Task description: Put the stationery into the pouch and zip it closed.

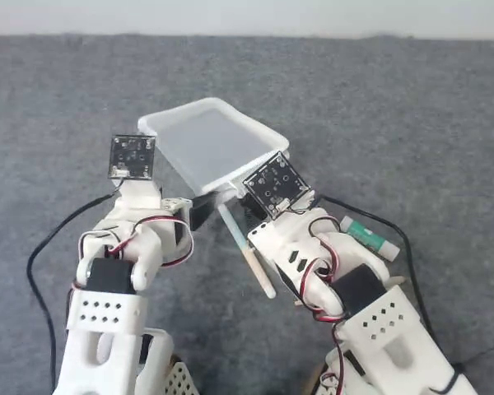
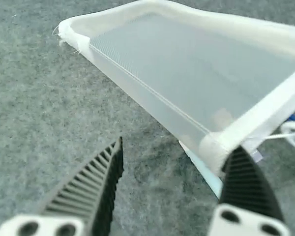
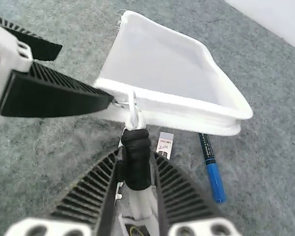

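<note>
Translucent white fabric, the pouch [image 1: 214,140] lies on the grey tabletop [image 1: 412,107] in the high view, with a pale pen [image 1: 249,251] and a green glue stick [image 1: 366,237] outside it. In the left wrist view, the left claw [image 2: 179,147] gapes open, and the pouch's corner sits just inside one jaw. In the right wrist view, the right claw [image 3: 136,155] pinches the black zipper pull [image 3: 135,140], and a blue pen [image 3: 212,169] lies beside the pouch. A pull now could drag the unheld pouch or shut the stationery out.
</note>
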Tool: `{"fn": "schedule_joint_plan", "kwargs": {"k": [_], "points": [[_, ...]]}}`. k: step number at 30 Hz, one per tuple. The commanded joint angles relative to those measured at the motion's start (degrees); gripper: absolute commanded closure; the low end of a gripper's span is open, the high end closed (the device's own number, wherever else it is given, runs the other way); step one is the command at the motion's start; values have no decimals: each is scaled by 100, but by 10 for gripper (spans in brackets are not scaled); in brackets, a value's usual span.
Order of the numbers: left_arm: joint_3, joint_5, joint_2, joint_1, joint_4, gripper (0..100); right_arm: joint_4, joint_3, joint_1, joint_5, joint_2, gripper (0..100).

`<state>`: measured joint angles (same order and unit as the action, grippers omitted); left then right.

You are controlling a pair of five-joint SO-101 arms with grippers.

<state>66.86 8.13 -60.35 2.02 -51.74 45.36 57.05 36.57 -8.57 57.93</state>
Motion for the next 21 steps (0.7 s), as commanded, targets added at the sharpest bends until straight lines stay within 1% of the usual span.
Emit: {"fn": "schedule_joint_plan", "kwargs": {"k": [1,9,14,16,18,21], "points": [[-75,62,-202,88,176,781,-84,-88,-48,53,189,992],[-92,88,-202,88,176,881,-127,132,-31,53,180,992],[-145,88,-202,88,176,994,-101,185,4,53,180,991],[-145,97,-202,79,176,990,-84,202,215,53,180,987],[-145,97,-202,79,176,991,-84,308,532,53,180,953],[-145,105,-202,79,176,991,-145,527,954,53,171,835]]}}
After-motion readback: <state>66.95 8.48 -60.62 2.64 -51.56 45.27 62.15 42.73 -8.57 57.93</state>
